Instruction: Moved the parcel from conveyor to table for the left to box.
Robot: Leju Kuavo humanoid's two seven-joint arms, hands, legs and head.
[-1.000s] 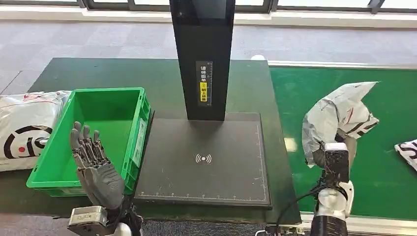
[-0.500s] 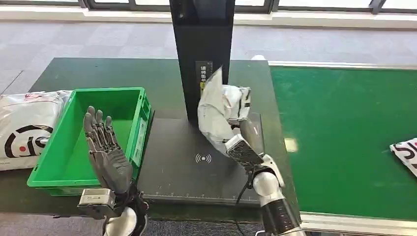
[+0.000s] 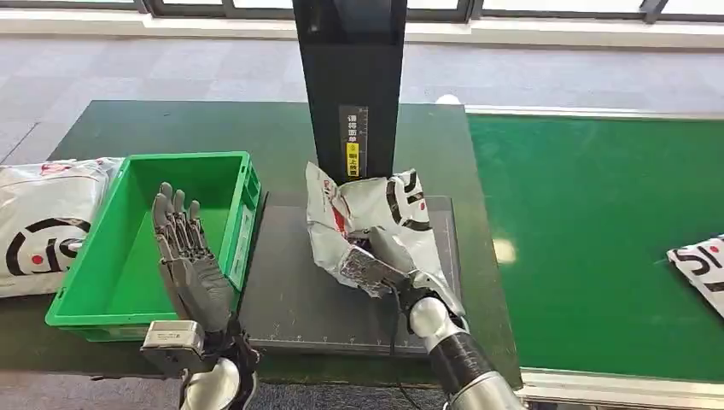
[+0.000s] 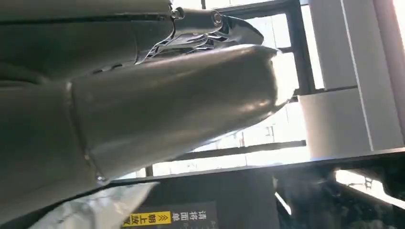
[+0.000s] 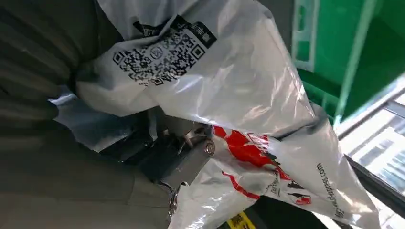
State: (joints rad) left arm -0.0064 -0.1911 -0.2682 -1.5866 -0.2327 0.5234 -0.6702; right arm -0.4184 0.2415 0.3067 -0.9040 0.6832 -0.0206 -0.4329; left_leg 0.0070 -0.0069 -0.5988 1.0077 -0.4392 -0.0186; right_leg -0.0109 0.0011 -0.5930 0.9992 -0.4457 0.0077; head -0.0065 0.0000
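Observation:
A crumpled white parcel bag [image 3: 367, 213] with black and red print lies on the black scanner pad [image 3: 290, 290] in front of the dark post. My right hand [image 3: 376, 260] is opening to let go of its near side; in the right wrist view the parcel [image 5: 229, 90] wraps around my fingers, its QR label facing the camera. My left hand [image 3: 183, 256] is raised upright with fingers apart, holding nothing, just in front of the green box [image 3: 243, 226]. Up close in the left wrist view, the left hand [image 4: 143, 95] shows its grey thumb.
The green conveyor [image 3: 598, 231] runs on the right, with another parcel [image 3: 702, 266] at its far right edge. A large white bag [image 3: 43, 218] lies left of the green box. The dark scanner post [image 3: 352, 85] stands behind the pad.
My right hand has carried the parcel from the conveyor leftward and lowered it onto the scanner pad. My left hand shifted slightly toward the box, still holding nothing.

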